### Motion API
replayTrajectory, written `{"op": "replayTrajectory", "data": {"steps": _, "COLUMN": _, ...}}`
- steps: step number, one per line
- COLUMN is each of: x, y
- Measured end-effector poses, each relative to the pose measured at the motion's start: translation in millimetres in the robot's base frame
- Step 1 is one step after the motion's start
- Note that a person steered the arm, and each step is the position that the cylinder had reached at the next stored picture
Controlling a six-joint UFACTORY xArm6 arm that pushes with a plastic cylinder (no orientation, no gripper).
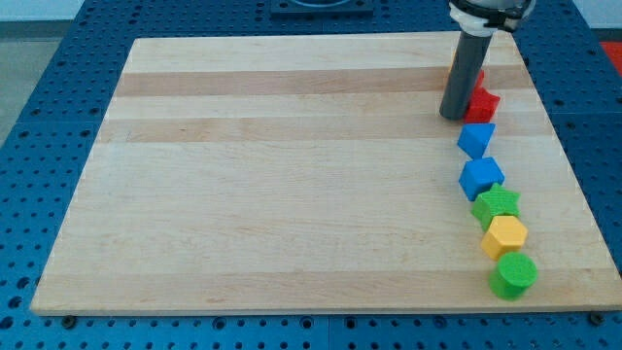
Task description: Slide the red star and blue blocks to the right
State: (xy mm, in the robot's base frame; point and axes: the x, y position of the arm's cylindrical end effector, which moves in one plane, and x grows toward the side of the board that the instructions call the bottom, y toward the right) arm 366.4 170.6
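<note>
pale wooden table (292, 175) with banded grain, blue perforated metal surface (39, 146) around it, grey strip along the top, even light

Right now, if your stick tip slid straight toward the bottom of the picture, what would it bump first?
Probably the upper blue block. My tip sits just left of the red star, and that blue block lies slightly below-right, so I might only graze it.

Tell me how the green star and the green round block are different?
The green star has points; the green round block has a smooth curved side. The star sits higher in the view, touching a blue block; the round one sits lowest, just below the yellow block. Both are green, along the board's right side.
</note>
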Motion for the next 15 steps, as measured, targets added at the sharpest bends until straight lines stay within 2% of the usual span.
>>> {"op": "replayTrajectory", "data": {"steps": 1, "x": 0, "y": 0}}
{"op": "replayTrajectory", "data": {"steps": 3, "x": 43, "y": -32}}
{"op": "replayTrajectory", "data": {"steps": 4, "x": 80, "y": -32}}
{"op": "replayTrajectory", "data": {"steps": 7, "x": 79, "y": -5}}
{"op": "replayTrajectory", "data": {"steps": 8, "x": 79, "y": -7}}
{"op": "replayTrajectory", "data": {"steps": 9, "x": 78, "y": -35}}
{"op": "replayTrajectory", "data": {"steps": 11, "x": 58, "y": -37}}
{"op": "replayTrajectory", "data": {"steps": 15, "x": 60, "y": 10}}
